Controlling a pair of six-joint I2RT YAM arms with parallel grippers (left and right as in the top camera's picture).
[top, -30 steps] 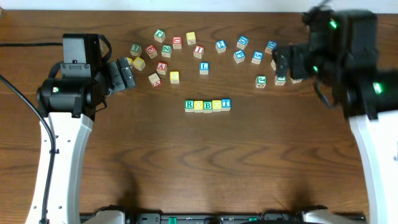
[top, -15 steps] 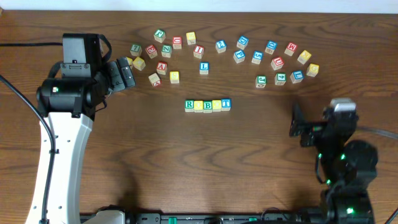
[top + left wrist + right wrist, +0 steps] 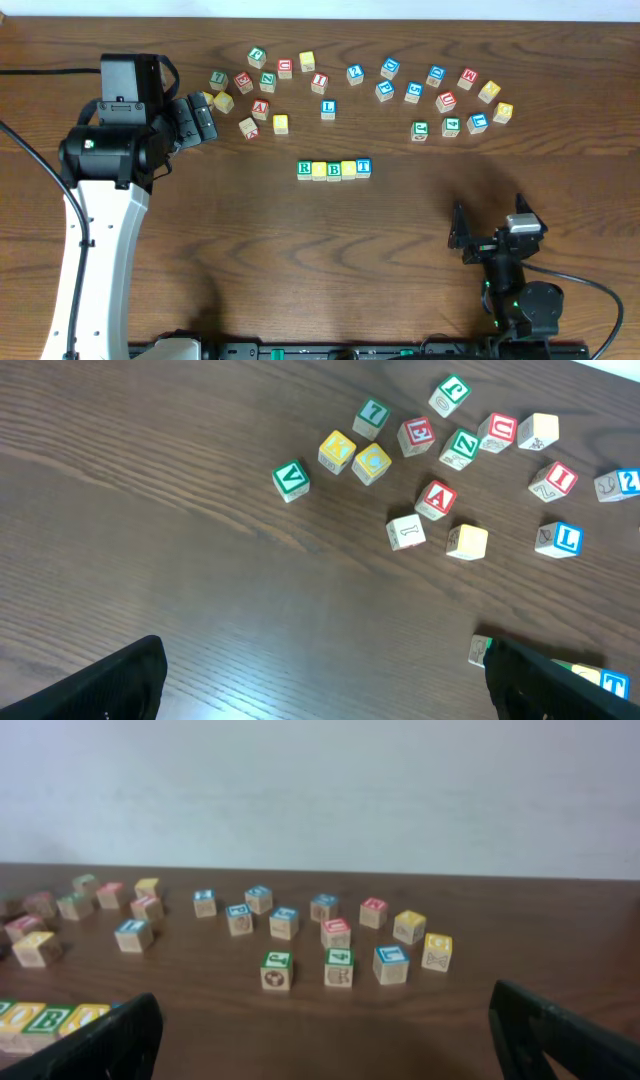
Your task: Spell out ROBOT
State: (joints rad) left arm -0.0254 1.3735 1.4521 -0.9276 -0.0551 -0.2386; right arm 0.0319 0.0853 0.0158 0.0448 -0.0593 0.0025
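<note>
A row of letter blocks (image 3: 334, 168) lies at the table's middle: a green R, a yellow block, a green B, a yellow block, a blue T. The yellow letters are too small to read. My left gripper (image 3: 203, 118) is open and empty, beside the left cluster of loose blocks (image 3: 262, 85). In the left wrist view its fingers (image 3: 325, 680) are wide apart, and the row's end (image 3: 482, 650) peeks out by the right finger. My right gripper (image 3: 488, 222) is open and empty at the front right. In the right wrist view (image 3: 325, 1035) the row (image 3: 45, 1018) shows at the lower left.
Several loose blocks lie at the back right (image 3: 450, 100) and show in the right wrist view (image 3: 340, 965). A blue L block (image 3: 328, 108) sits behind the row. A black cable (image 3: 30, 150) runs along the left edge.
My right arm has swung from over the back right blocks down to the front right, with its gripper open. The left arm and the blocks have not moved.
</note>
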